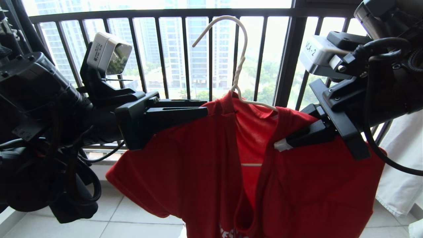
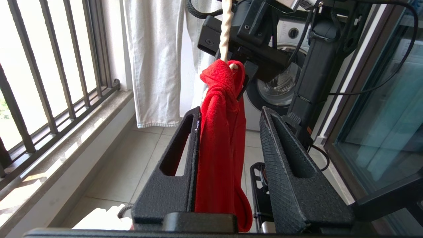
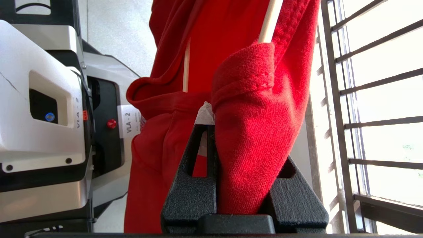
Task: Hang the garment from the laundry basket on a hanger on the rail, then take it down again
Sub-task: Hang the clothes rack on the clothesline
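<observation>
The garment (image 1: 205, 165), a bright red T-shirt, hangs on the white wire hanger (image 1: 243, 59), held up in the air in front of the window bars. My left gripper (image 1: 205, 110) is at one shoulder of the shirt. Its jaws are open: the red cloth (image 2: 218, 148) lies against one finger (image 2: 185, 158), with a clear gap to the other. My right gripper (image 1: 281, 143) is shut on the other shoulder fold (image 3: 251, 132), next to the hanger wire (image 3: 269, 19). The rail and the laundry basket are out of view.
A dark barred window railing (image 1: 211, 53) stands close behind the shirt. A white garment (image 1: 400, 165) hangs at the right. A washing machine (image 2: 281, 89) and a glass door (image 2: 390, 115) lie beyond the right arm. Pale floor tiles (image 1: 132, 218) are below.
</observation>
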Robot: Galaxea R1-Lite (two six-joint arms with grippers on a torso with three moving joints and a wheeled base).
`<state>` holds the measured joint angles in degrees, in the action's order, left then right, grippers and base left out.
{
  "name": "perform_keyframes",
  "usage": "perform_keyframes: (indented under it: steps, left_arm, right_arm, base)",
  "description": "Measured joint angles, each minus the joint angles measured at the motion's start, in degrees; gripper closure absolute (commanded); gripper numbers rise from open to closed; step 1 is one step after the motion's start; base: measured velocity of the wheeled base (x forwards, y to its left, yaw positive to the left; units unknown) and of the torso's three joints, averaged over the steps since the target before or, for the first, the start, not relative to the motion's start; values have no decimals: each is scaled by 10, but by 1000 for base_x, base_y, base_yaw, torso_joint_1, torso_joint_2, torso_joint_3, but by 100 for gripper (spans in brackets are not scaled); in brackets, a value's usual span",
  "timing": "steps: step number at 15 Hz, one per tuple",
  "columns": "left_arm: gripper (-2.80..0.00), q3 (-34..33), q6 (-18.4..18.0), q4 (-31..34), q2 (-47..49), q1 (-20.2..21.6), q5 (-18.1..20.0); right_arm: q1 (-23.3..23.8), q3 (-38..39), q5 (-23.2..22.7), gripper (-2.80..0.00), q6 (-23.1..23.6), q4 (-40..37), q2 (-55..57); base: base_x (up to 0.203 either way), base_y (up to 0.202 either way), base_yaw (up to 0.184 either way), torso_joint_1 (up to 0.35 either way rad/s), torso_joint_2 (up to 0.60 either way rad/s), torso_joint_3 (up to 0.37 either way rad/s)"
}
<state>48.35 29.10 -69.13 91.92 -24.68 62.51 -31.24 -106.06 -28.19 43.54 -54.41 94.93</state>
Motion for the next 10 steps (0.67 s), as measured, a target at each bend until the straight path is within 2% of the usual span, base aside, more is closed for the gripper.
perform_keyframes:
  steps: [5,7,10]
  left_arm:
    - [-280,-2,-2,-11,1,10,2]
    - [-280,-4,-1,-36,-6,27,2]
    - [-280,-2,1,-39,-16,46,2]
  right_arm:
    - [8,3,1,0,-2,0,-2]
    - [20,3,1,0,-3,0,-3]
    - [38,5,0,0,-4,0,-5]
  base:
    - [0,0,0,0,0,0]
    - [0,0,0,0,0,0]
    - [0,0,0,0,0,0]
